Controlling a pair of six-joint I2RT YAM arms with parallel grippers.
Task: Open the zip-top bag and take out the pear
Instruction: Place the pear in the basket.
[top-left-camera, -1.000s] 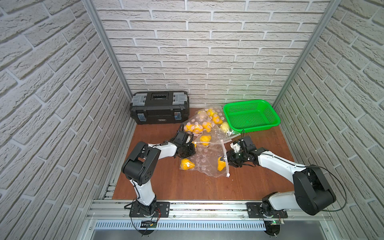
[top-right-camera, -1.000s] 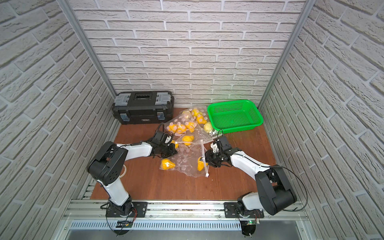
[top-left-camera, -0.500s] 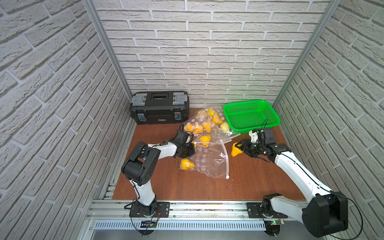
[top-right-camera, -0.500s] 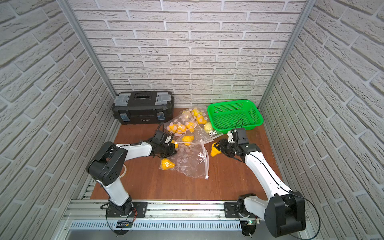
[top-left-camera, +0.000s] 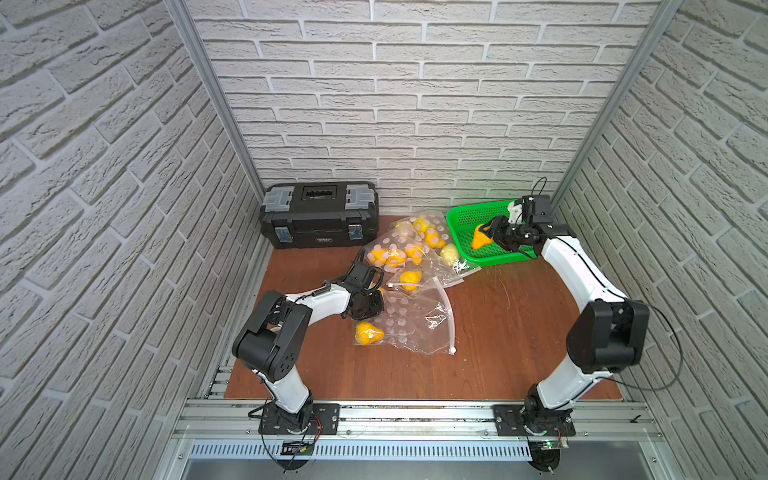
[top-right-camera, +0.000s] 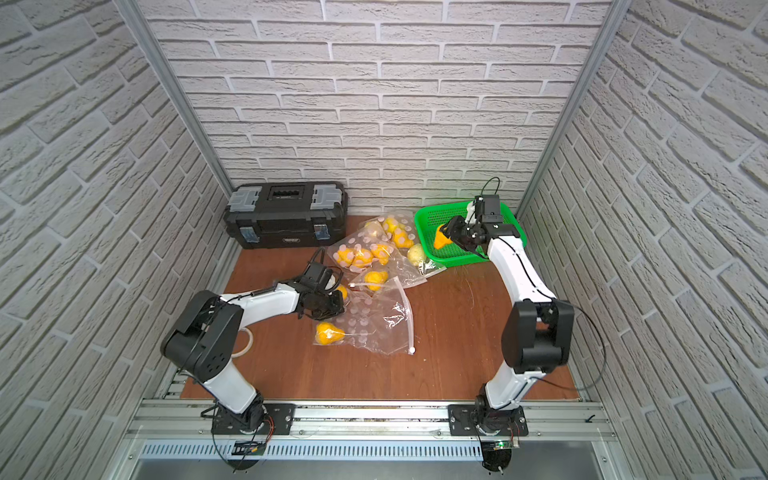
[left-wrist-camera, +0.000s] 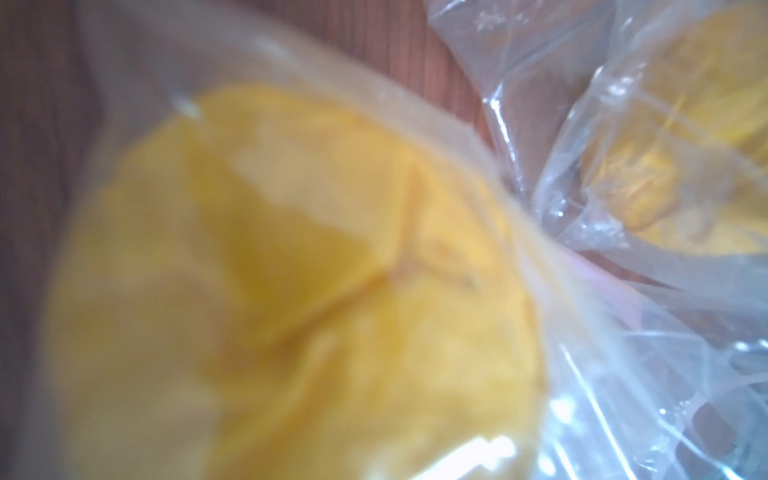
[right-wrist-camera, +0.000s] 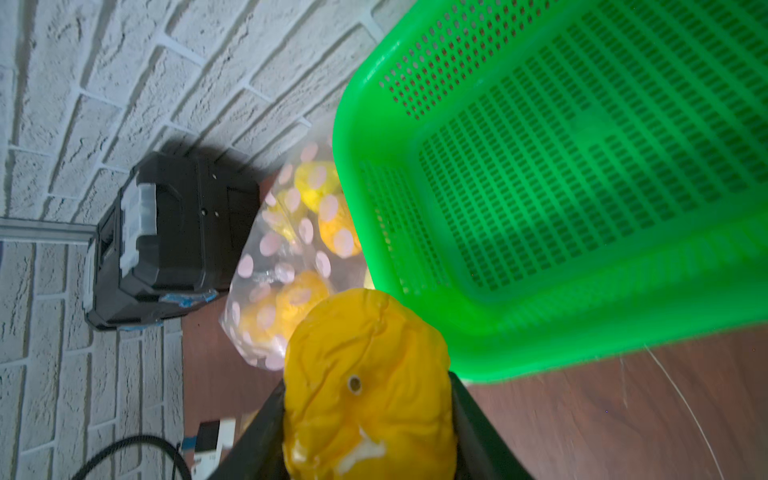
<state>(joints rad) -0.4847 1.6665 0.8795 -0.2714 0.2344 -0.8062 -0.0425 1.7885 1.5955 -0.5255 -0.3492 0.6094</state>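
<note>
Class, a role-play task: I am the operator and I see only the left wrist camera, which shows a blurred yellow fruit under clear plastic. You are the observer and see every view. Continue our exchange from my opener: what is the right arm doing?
Observer: The right gripper is shut on a yellow pear, which is out of any bag.
Operator: Held where?
Observer: In both top views it shows against the inside of the green basket, not yet released.
Operator: And around my arm?
Observer: The left gripper sits at the edge of a dotted zip-top bag with a second pear inside.
</note>
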